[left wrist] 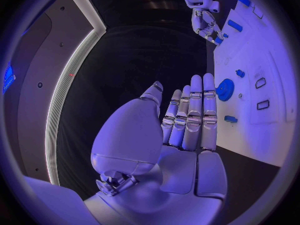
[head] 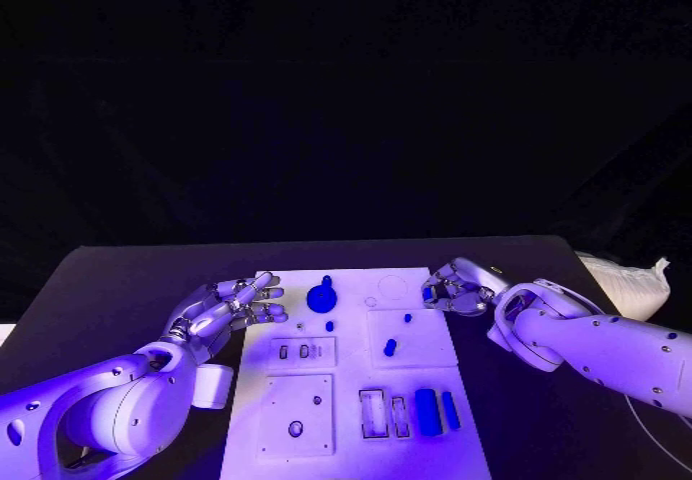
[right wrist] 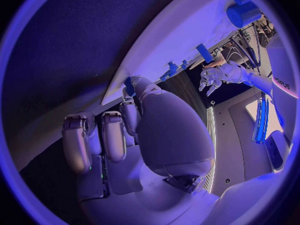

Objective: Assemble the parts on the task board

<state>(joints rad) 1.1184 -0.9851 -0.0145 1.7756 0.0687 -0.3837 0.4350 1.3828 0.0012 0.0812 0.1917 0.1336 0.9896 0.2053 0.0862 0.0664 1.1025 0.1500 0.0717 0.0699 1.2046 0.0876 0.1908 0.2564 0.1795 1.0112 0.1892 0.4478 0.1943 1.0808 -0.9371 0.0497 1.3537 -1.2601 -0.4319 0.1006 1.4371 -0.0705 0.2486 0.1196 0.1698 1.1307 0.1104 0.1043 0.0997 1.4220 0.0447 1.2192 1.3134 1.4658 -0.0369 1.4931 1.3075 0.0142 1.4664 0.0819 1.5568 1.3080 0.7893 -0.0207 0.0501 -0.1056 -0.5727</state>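
Early stage: blue gear-shaped part (head: 322, 297) seated on white task board (head: 411, 345); two blue bars (head: 437, 411) loose. My left hand (head: 231, 305) spread, empty; right hand (head: 459, 288) pinching small blue part (right wrist: 129, 84).

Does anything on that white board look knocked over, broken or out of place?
Nothing stands out. The task board lies flat and square on the table, and its blue parts, such as the round gear and the two bars, sit tidily on it. The left hand and right hand are at its far corners, the right one pinching a small blue part.
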